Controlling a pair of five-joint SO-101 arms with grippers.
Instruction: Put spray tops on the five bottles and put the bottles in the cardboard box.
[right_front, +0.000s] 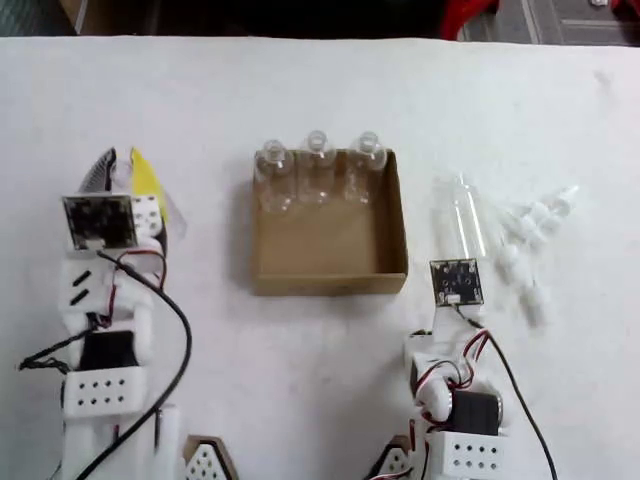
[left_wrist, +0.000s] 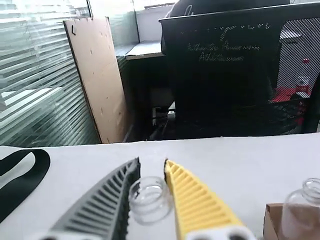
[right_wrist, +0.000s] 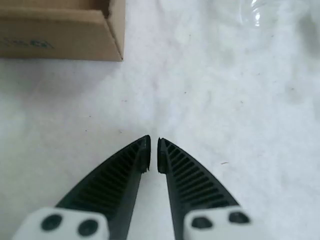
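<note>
On the white worktop (right_front: 320, 90), left of the cardboard box (right_front: 320, 248), an uncapped bottle (left_wrist: 149, 200) is held upright in the left pincer (left_wrist: 151, 166), which is closed on it. By the box's near right corner, the right pincer (right_wrist: 153, 150) is almost shut and empty. The spray tops (right_front: 535, 235) are heaped farther right of the box, nearer that arm.

Left tool (left_wrist: 151, 163) clamps bottle (left_wrist: 149, 200); right tool (right_wrist: 153, 150) closed, pointing down.
</note>
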